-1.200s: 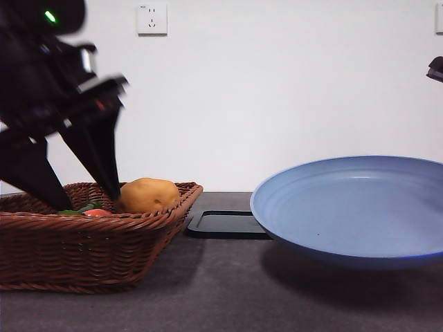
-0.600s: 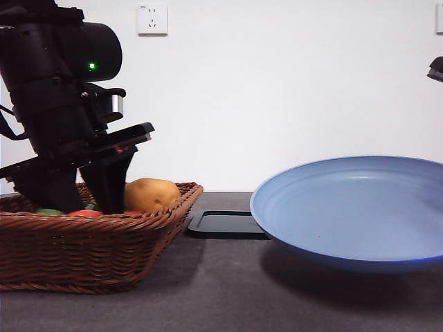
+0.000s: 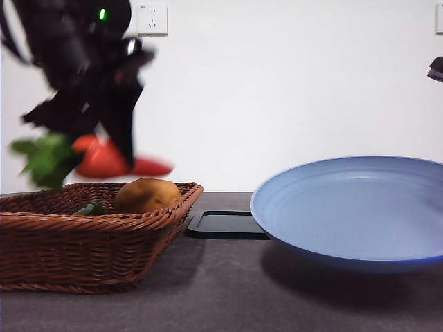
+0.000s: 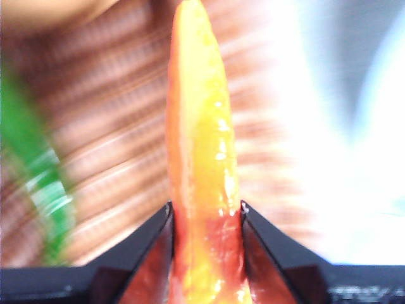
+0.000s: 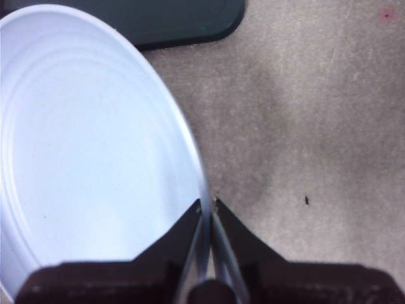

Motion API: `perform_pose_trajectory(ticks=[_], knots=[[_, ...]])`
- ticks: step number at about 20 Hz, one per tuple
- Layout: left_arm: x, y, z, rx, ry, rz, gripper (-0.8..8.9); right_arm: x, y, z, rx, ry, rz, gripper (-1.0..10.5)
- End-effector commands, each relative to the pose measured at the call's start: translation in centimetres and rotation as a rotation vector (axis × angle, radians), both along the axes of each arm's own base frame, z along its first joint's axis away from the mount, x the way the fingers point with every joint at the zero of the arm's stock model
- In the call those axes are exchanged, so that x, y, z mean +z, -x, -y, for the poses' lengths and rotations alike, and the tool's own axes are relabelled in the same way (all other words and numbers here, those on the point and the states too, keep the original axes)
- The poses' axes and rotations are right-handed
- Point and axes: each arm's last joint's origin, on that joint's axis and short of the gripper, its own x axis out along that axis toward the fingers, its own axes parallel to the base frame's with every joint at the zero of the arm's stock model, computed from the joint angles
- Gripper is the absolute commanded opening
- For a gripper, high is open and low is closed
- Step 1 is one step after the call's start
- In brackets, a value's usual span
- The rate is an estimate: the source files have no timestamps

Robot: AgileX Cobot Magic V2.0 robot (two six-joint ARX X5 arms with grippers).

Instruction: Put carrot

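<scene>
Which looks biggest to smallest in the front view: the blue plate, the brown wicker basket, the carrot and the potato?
1. Round blue plate, though it sits nearest the camera.
2. Brown wicker basket.
3. Orange-red carrot with green leaves, blurred, clamped in the left gripper.
4. Yellow-brown potato, partly hidden by the basket rim.

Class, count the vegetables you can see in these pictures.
3: the carrot held above the basket by the left tool, and the potato and a small green vegetable inside it. Others may be hidden.

Lab-like test bench: bare white wall (image 3: pixel 291 90), socket (image 3: pixel 151 19), dark tabletop (image 3: pixel 228 297).
</scene>
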Motion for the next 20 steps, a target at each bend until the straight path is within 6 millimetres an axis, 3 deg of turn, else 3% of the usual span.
perform_pose_trajectory(ticks=[1, 3, 5, 7, 9, 13, 20], knots=[[2.8, -0.6, 1.8, -0.130, 0.230, 0.049, 0.87, 0.4, -0.2, -0.2, 0.029, -0.036, 0.012, 0.0], [4.8, -0.7, 3.9, -0.258, 0.434, 0.134, 0.87, 0.4, -0.2, -0.3, 0.052, -0.075, 0.002, 0.0], [5.7, 0.0, 6.4, -0.360, 0.517, 0.229, 0.87, 0.4, -0.1, -0.4, 0.070, -0.098, -0.004, 0.0], [6.0, 1.4, 8.8, -0.425, 0.521, 0.284, 0.87, 0.4, 0.0, -0.5, 0.079, -0.109, -0.015, 0.0], [5.8, 3.3, 11.0, -0.438, 0.413, 0.368, 0.87, 0.3, 0.1, -0.4, 0.078, -0.105, -0.033, 0.0], [3.9, 5.9, 14.4, -0.456, 0.147, 0.500, 0.88, 0.1, 0.3, -0.4, 0.077, -0.101, -0.061, 0.0], [-2.5, 6.1, 17.2, -0.532, -0.007, 0.316, 0.88, 0.0, 0.4, -0.4, 0.075, -0.099, -0.077, 0.0]])
